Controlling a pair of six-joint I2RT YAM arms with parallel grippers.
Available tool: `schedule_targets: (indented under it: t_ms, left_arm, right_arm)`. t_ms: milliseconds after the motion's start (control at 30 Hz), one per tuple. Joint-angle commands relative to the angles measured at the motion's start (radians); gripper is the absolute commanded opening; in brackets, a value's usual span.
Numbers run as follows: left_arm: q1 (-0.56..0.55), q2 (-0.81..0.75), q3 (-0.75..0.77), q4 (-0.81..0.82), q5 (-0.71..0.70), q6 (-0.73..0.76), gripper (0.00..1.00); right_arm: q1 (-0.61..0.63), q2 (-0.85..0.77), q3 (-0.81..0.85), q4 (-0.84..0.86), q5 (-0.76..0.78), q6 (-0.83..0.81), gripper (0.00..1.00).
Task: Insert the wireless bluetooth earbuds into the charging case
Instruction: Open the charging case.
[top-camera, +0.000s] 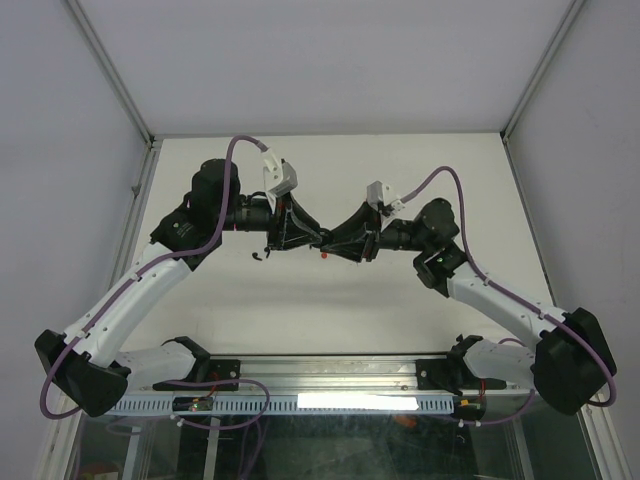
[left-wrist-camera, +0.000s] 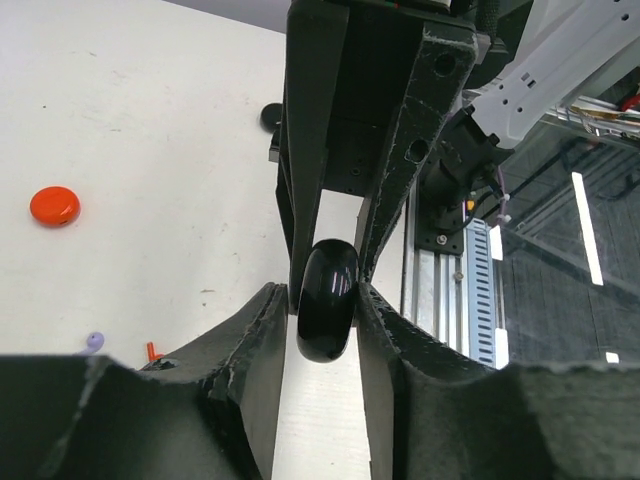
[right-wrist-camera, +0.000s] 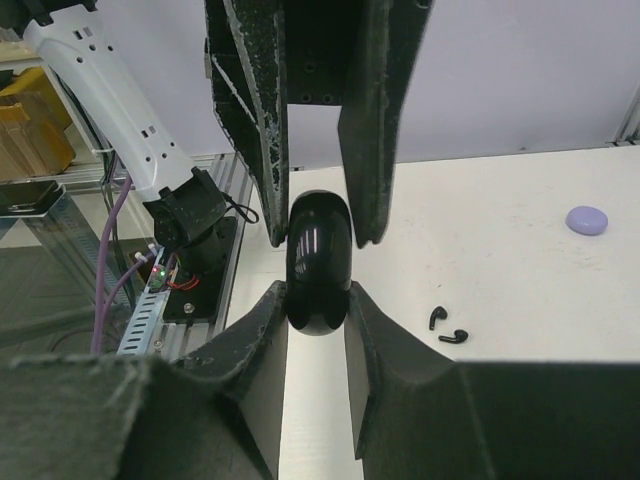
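A glossy black round charging case (left-wrist-camera: 327, 300) hangs edge-on above the table between the fingertips of both grippers, which meet tip to tip over the middle (top-camera: 325, 240). My right gripper (right-wrist-camera: 318, 292) is shut on the black case (right-wrist-camera: 318, 265), with both fingers pressed against its faces. My left gripper (left-wrist-camera: 327, 292) stands barely open around it: one finger touches the case and a thin gap shows at the other. Two black earbuds (right-wrist-camera: 436, 317) (right-wrist-camera: 453, 337) lie on the table. A lavender earbud (left-wrist-camera: 92, 342) and a red earbud (left-wrist-camera: 152, 351) lie near each other.
A red round case (left-wrist-camera: 54, 206) and a lavender round case (right-wrist-camera: 586, 220) lie on the white table (top-camera: 330, 170). A small black round object (left-wrist-camera: 271, 116) sits behind the right gripper's fingers. The metal rail (top-camera: 340, 372) with the arm bases runs along the near edge.
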Motion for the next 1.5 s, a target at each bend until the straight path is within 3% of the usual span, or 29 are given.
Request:
schedule_targets:
  t_ms: [0, 300, 400, 867, 1067, 1467]
  left_arm:
    - [-0.010, 0.001, 0.036, 0.014, -0.038, -0.018, 0.36]
    - [-0.003, 0.014, 0.035, 0.013, -0.064, -0.049, 0.52]
    - [-0.002, 0.011, 0.027, 0.012, -0.036, -0.039, 0.65]
    - [-0.002, 0.022, -0.006, 0.002, -0.032, 0.004, 0.71]
    - [-0.002, 0.027, 0.005, 0.000, -0.088, -0.017, 0.66]
    - [0.053, 0.039, 0.029, 0.020, -0.018, -0.077, 0.64]
  right_arm:
    - [0.000, 0.000, -0.021, 0.152, -0.041, -0.037, 0.00]
    - [0.001, -0.009, -0.047, 0.182, -0.057, -0.069, 0.00]
    - [0.000, -0.014, -0.046, 0.160, -0.039, -0.073, 0.00]
    - [0.000, -0.024, -0.042, 0.157, -0.031, -0.052, 0.00]
    - [0.001, -0.026, -0.043, 0.160, -0.044, -0.048, 0.00]
    - [0.000, -0.049, -0.059, 0.134, -0.076, -0.087, 0.00]
